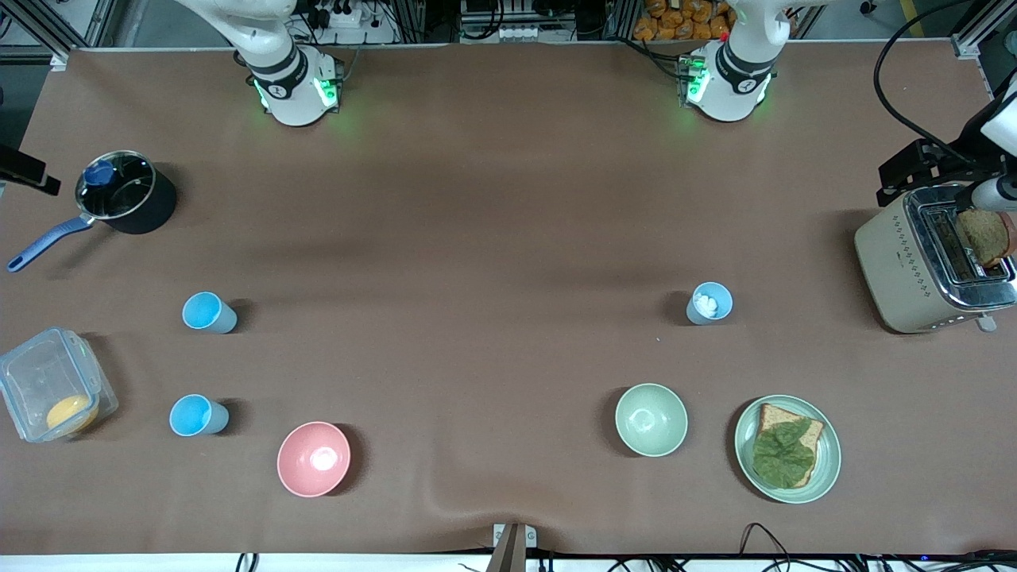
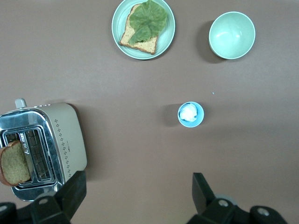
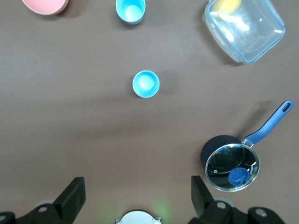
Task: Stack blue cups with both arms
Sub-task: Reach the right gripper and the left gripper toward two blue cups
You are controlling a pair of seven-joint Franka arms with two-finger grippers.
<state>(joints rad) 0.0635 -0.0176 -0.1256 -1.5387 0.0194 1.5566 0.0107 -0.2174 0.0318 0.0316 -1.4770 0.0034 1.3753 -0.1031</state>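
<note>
Upright on the brown desk [image 1: 493,238]: two sky-blue plastic tumblers [image 1: 209,311] [image 1: 198,415] beneath the right pincer [image 3: 135,198], one grey-blue tumbler [image 1: 709,303] beneath the left pincer [image 2: 138,196], both pincers agape, empty.

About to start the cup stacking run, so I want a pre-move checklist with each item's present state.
1. Two sky-blue cups and upright, apart: ok.
2. Those cups hollow: ok.
3. Grey-blue cup free of contents: not ok, something white sits inside.
4. Left gripper open, high over the table: ok.
5. Right gripper open, holding nothing: ok.
6. Pink bowl apart from the cups: ok.
</note>
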